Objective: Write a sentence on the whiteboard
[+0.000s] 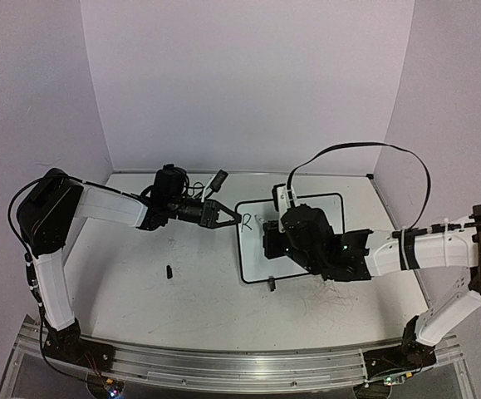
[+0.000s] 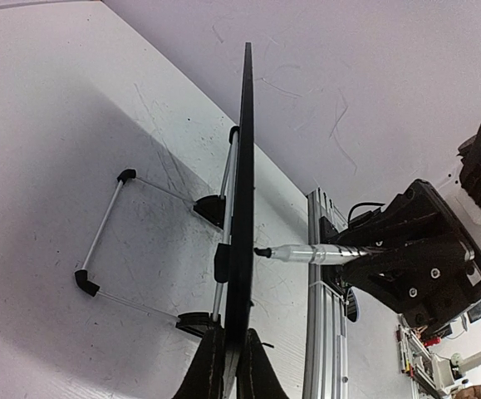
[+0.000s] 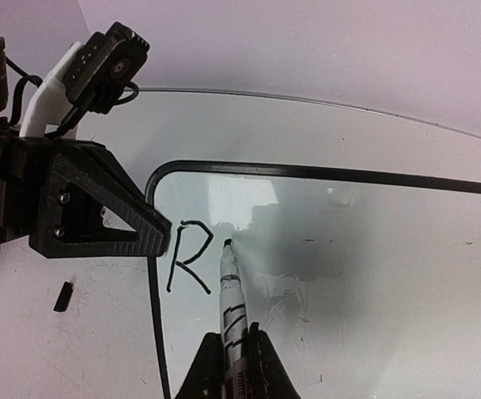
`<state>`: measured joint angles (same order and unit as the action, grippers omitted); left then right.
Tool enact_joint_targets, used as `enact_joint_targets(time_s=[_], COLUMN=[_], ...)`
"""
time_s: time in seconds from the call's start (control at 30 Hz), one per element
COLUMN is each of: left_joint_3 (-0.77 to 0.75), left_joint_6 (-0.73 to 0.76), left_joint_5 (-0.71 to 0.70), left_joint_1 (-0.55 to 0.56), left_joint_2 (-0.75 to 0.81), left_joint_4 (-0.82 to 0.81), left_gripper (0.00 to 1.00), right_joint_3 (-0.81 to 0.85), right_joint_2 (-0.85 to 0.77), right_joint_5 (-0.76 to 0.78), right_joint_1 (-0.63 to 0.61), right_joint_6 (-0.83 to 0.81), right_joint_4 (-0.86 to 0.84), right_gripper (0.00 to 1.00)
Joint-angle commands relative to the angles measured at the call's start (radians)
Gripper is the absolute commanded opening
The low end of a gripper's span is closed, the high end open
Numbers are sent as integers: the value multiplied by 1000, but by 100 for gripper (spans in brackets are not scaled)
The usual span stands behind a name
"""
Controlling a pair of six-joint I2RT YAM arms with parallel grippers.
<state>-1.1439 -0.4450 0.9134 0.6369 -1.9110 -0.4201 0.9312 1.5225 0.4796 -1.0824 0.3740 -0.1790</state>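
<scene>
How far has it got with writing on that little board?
Barely started. Only the letter R stands on the whiteboard, at its top left. The right gripper holds the marker, tip on the board just beside the R, while the left gripper clamps the board's edge. The rest of the sentence is unwritten.

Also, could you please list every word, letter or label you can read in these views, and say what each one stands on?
"R": a single black handwritten letter on the whiteboard, near its upper left corner in the right wrist view.
Bands and print on the barrel of the marker: too small and blurred to read.
No other text, brand, number or sign is legible in any view.
</scene>
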Motion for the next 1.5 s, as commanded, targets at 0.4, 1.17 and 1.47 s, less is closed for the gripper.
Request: enact_joint_targets(time_s=[0.4, 1.17, 1.47], left_joint_3=[-1, 1, 1], left_joint_6=[-22, -22, -21], left_joint_5=[22, 20, 22], left_joint_1=[7, 7, 8], left_joint_2=[12, 8, 10], left_joint_4=[-23, -23, -23], left_gripper=[0, 0, 0], right_joint_3=[48, 2, 21], right_joint_2=[44, -12, 20], right_joint_5=[39, -26, -12], right_joint_1=[6, 7, 7], right_joint_6=[-8, 34, 23], right_joint_4=[-21, -8, -14], right_gripper=[0, 0, 0])
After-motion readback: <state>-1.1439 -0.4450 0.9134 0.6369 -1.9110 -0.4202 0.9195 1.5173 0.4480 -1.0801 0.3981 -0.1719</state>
